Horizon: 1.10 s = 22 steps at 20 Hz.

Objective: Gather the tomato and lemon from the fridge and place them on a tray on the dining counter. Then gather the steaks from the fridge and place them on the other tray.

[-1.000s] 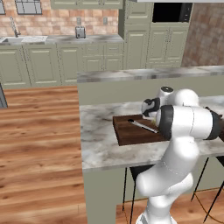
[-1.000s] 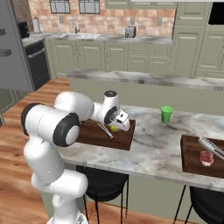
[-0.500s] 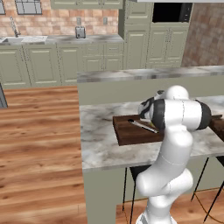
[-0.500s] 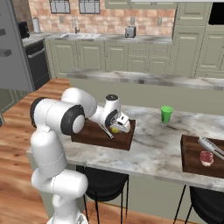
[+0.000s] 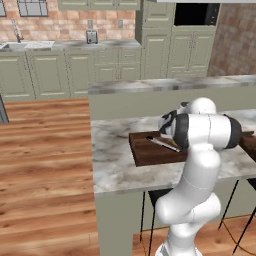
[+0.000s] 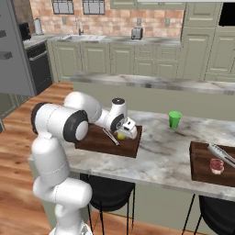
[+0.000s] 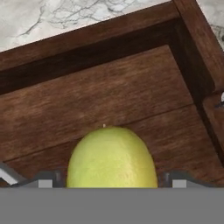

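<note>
The yellow-green lemon (image 7: 111, 159) rests on the floor of a dark wooden tray (image 7: 109, 92), close to its corner. My gripper (image 7: 111, 179) is open around it, and the fingertips (image 7: 45, 180) stand clear of its sides. In the right base view the same lemon (image 6: 121, 135) lies under my gripper (image 6: 124, 133), near the right end of the tray (image 6: 89, 140) on the marbled dining counter (image 6: 160, 151). A thin metal utensil (image 6: 110, 137) lies on this tray too. In the left base view my arm hides the lemon, while the tray (image 5: 150, 152) still shows.
A second wooden tray (image 6: 202, 163) at the counter's right end holds a small red-pink piece (image 6: 216, 165) and metal tongs (image 6: 222, 155). A green cup (image 6: 174, 119) stands between the trays. The grey fridge (image 6: 13, 55) is at the far left. Black stools (image 6: 108, 193) stand under the counter.
The jaws have opened and let go of the lemon, which now rests on the tray. The arm's elbow has swung nearer the counter.
</note>
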Available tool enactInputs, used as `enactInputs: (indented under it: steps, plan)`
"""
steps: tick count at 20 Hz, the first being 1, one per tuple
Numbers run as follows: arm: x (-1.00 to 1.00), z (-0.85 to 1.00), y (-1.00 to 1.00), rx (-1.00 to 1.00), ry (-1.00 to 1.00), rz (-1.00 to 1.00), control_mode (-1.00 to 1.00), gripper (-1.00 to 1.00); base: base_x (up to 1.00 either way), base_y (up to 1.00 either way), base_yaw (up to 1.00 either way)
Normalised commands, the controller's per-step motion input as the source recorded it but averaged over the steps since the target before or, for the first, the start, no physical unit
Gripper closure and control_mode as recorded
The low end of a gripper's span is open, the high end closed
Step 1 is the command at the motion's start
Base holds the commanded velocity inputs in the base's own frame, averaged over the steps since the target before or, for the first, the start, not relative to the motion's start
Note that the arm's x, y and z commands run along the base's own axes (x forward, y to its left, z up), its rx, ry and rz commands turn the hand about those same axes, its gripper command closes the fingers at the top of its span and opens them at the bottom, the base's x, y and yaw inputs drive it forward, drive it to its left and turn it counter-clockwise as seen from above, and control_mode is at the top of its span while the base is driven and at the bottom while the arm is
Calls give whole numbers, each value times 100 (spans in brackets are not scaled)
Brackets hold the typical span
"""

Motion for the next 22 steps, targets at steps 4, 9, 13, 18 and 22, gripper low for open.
enactInputs:
  steps: [4, 9, 13, 18, 22]
  plan:
    - [-49, 23, 0, 1, 0, -3, -100, -100, 0, 0, 0]
    - [-55, 65, 0, 0, -5, -1, -100, -100, 0, 0, 0]
    - [-61, 97, 11, -2, -13, 0, -100, -100, 0, 0, 0]
    - [-81, 81, 44, -2, -10, 0, -100, -100, 0, 0, 0]
    - [-82, 54, 74, -4, -3, 0, -100, -100, 0, 0, 0]
